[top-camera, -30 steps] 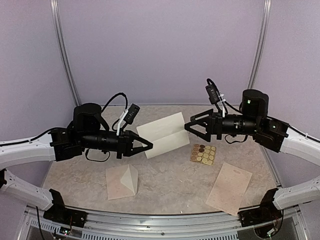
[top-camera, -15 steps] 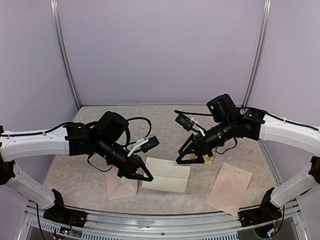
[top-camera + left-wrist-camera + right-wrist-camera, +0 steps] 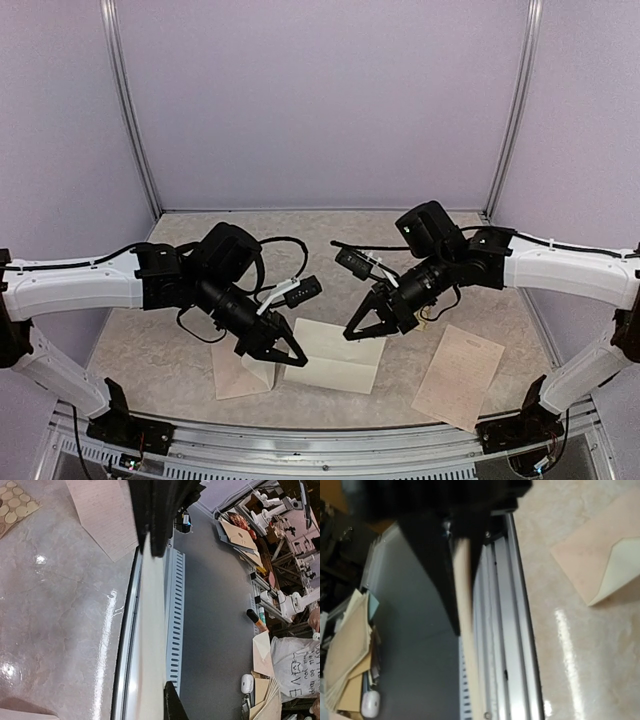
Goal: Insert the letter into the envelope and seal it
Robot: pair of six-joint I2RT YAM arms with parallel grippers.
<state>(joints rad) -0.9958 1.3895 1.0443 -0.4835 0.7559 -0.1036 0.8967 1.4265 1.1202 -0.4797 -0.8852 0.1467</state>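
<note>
1. Pale cream-pink paper envelope [image 3: 234, 378] lies near-left on desk [image 3: 330, 240], partly hidden behind left end effector [image 3: 285, 355].
2. Left end effector clamped on cream folded paper sheet [image 3: 335, 360].
3. As earlier, right end effector [image 3: 362, 327] pinches sheet's far edge; wrist view blurred.

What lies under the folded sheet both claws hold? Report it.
Tabletop shows around the folded sheet. The envelope lies beside its left end; the left claw hides whether they overlap.
</note>
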